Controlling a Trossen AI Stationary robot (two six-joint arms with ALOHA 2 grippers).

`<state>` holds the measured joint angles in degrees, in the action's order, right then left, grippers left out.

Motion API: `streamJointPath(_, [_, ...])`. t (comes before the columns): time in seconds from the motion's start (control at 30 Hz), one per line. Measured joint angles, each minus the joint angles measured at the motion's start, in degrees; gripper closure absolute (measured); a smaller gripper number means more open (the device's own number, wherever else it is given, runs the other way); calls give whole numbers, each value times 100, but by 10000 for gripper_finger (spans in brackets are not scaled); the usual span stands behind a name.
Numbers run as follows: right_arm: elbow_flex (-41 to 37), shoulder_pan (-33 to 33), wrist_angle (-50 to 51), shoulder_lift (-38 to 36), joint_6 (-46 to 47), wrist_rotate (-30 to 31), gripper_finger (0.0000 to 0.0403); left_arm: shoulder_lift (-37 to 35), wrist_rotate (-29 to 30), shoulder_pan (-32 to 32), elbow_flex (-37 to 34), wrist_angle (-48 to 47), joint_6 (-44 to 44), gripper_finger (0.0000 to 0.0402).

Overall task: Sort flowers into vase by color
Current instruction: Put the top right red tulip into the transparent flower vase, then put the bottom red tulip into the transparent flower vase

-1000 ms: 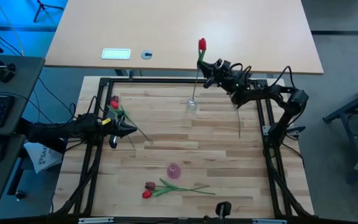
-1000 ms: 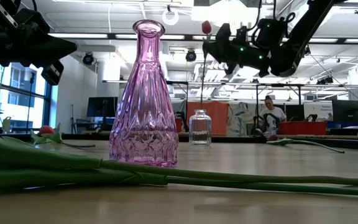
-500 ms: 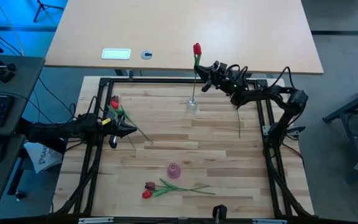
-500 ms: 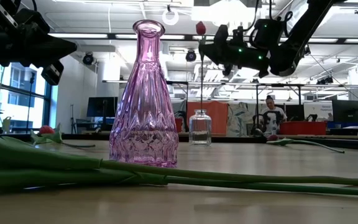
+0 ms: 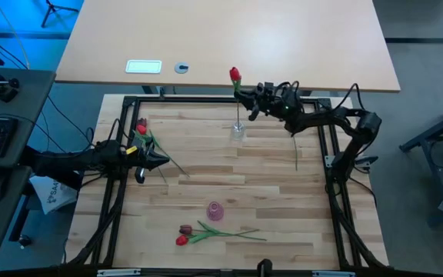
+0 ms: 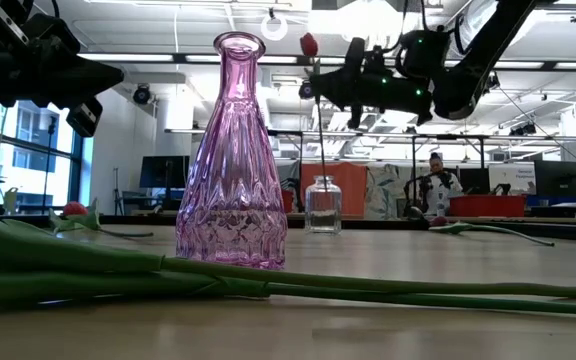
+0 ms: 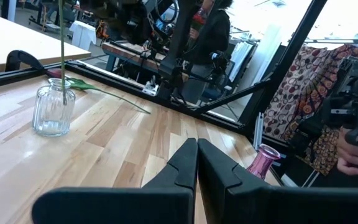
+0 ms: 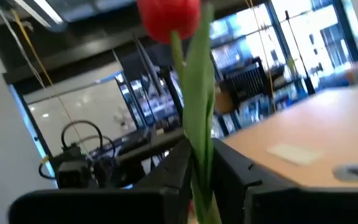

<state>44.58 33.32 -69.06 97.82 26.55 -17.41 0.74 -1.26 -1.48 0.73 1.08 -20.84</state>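
My right gripper (image 5: 249, 105) is starting to open around a red tulip (image 5: 234, 75) above the small clear vase (image 5: 238, 130) near the table's far edge. The tulip's stem (image 6: 318, 130) runs down into that vase (image 7: 53, 111). The pink vase (image 5: 215, 210) stands near the front. Two tulips (image 5: 141, 128) lie by the left edge, and two more (image 5: 184, 235) lie in front of the pink vase. Another stem (image 5: 296, 154) lies on the right. My left gripper (image 5: 160, 160) hovers shut at the left, touching nothing. My right gripper has the red tulip's stem (image 8: 199, 146) between its two fingers (image 8: 174, 174), a short way below the head. The fingers come level from the table's right side and lie across the stem. The tulip stands nearly upright, its lower end inside the clear vase.
A black metal frame (image 5: 206, 100) borders the wooden table. Bare wood lies in the middle, between the two vases. A second table (image 5: 206, 38) with a small card stands beyond the far edge. A person (image 6: 436, 185) shows far back in the room.
My right gripper has moved toward the table's left, carrying the red tulip. The head has swung left while the stem's lower end stays at the clear vase, so the flower now stands close to upright over it.
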Motion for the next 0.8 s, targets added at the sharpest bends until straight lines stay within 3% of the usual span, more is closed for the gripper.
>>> streamJointPath(0.23, [0,0,1192,-523,-337,1,282,1,1,0,0,0,0,402])
streamJointPath(0.5, [0,0,3219,-1418,-986,4,207,1,-2,0,0,0,0,401])
streamJointPath(0.8, [0,0,5496,-2427,-1504,-35,176,1,0,0,-1,0,-1,402])
